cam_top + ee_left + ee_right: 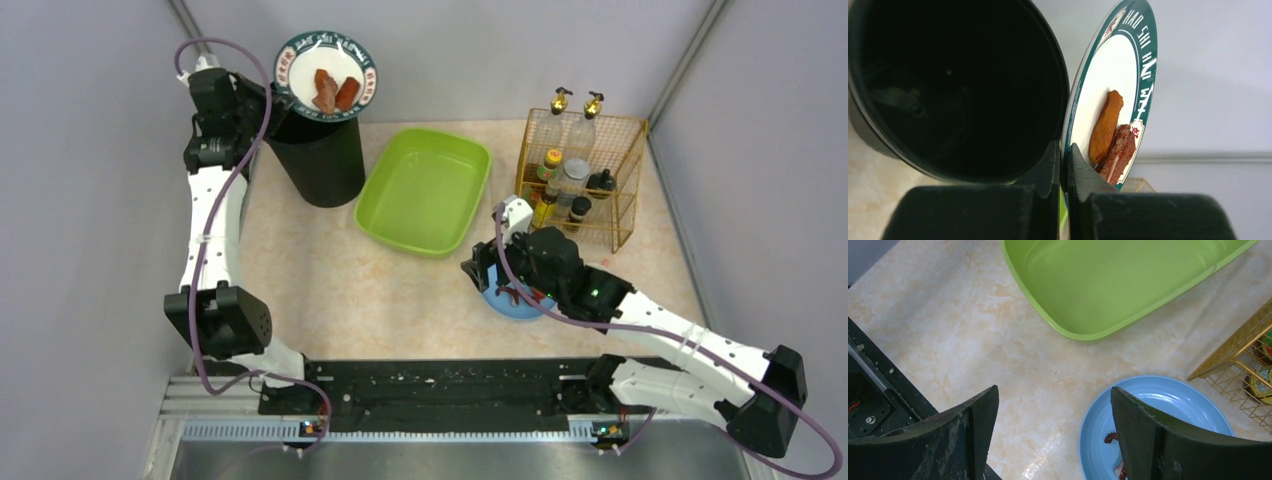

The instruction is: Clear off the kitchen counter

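Glossy plastic tray [420,190], gold wire rack [632,180], smooth marbled kitchen counter [330,270] (possibly laminate)

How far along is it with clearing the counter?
Nothing looks finished: the green tray is empty. In hand: the left gripper is shut on a white plate, food on it, tilted at the bin. Left: the blue plate sits on the counter under the open right gripper.

Between black left fingers [1047,172]: round white ceramic plate [1108,70], dark green rim, white lettering, carrying orange-brown food piece [1105,127] and dark red-brown food piece [1119,150]. Left of them, glossy black cylindrical bin [958,85]. Between scuffed black right fingers [1148,432]: pale beige-pink marbled stone counter [1013,365]. Behind the right-hand one, plain light-blue round plate [1168,400]. Beyond the tips, plain lime-green rectangular plastic tray [1108,285]; to the right, gold wire rack [1243,355].
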You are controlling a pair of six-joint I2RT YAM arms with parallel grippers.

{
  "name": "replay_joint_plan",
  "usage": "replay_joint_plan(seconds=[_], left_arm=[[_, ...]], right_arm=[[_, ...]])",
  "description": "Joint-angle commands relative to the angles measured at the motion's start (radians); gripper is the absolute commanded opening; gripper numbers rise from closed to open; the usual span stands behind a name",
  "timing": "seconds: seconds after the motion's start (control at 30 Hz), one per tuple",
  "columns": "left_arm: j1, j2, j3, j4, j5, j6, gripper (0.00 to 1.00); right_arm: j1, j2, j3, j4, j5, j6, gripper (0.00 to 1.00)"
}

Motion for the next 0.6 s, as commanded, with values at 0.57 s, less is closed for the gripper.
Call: replay_joint_plan(seconds=[0.57], left_arm=[[0.105,0.073,0.245,0.013,-0.242,0.124,0.0]], right_arm=[[0.01,-0.006,-0.01,0.057,-0.02,0.004,0.81]])
